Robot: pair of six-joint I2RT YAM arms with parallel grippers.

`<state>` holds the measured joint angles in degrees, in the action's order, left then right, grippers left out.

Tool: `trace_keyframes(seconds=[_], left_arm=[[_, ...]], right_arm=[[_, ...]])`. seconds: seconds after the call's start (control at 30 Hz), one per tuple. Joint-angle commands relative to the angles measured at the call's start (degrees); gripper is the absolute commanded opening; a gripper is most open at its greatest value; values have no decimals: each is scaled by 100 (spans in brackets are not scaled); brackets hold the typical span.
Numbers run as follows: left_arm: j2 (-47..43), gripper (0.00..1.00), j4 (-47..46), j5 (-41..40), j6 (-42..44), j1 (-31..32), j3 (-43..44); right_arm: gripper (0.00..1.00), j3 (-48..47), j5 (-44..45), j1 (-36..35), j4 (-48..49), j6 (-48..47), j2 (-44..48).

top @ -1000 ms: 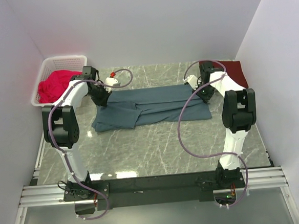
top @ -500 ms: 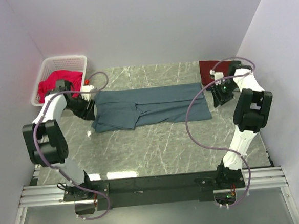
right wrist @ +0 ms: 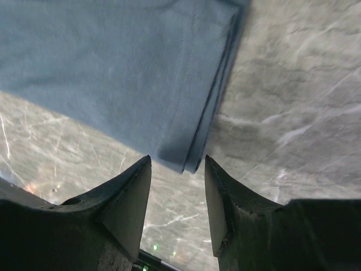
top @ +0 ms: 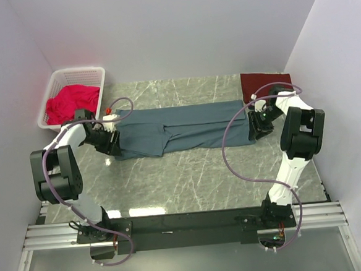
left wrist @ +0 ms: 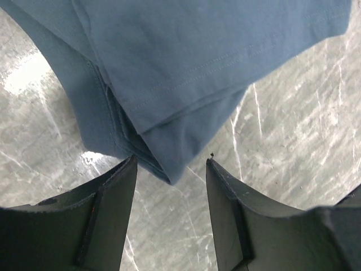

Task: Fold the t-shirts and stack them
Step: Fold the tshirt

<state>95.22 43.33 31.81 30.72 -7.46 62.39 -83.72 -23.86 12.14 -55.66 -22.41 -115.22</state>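
The slate blue-grey t-shirt lies folded into a long flat strip across the middle of the marble table. My left gripper is at its near-left corner and my right gripper at its near-right corner. In the left wrist view the left gripper is open, with the t-shirt's layered corner just at the tips, unpinched. The right wrist view shows the right gripper open too, the t-shirt's folded corner ending between its tips. The maroon t-shirt lies folded at the back right.
A white basket holding a bright red cloth stands at the back left. Walls close in on the left, back and right. The right arm's purple cable loops over the table near the t-shirt's right end.
Both grippers have opened and let go of the blue-grey t-shirt. They swung out from its far corners and came down at its near corners. The t-shirt now lies flat.
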Motion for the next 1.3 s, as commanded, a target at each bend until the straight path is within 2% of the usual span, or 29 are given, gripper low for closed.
trace_keyframes(seconds=[0.0, 0.33, 0.5, 0.57, 0.67, 0.77, 0.8, 0.83, 0.93, 0.97, 1.13, 1.27], left_arm=[[128, 57, -220, 211, -136, -1, 80], [251, 58, -194, 290, -172, 8, 98], [330, 57, -211, 352, -198, -1, 98], [339, 56, -167, 378, -189, 8, 107], [313, 49, -53, 449, -119, -1, 124], [208, 35, 69, 449, -84, -1, 124], [181, 25, 114, 423, -66, -1, 159], [172, 20, 175, 414, -49, -9, 185], [146, 3, 403, 309, -14, -97, 326], [137, 1, 448, 273, -13, -184, 370], [120, 1, 992, 28, 232, -475, 660], [50, 1, 1186, -193, 469, -546, 485]], right_arm=[[50, -39, -5, 25, 275, 264, 70], [49, -232, -233, 25, 117, 378, -238], [40, -215, -242, 25, 55, 343, -255], [33, -206, -242, 16, 73, 334, -255], [19, -162, -242, 16, 81, 325, -238], [8, -144, -199, 34, 73, 299, -203], [3, -153, -190, 43, 81, 299, -185], [0, -162, -163, 51, 81, 299, -176], [0, -258, -67, 104, 20, 246, -124], [0, -328, -40, 156, -15, 185, -106], [0, -452, 276, 332, -252, -35, 8], [0, -67, 487, 350, -261, -298, 140]])
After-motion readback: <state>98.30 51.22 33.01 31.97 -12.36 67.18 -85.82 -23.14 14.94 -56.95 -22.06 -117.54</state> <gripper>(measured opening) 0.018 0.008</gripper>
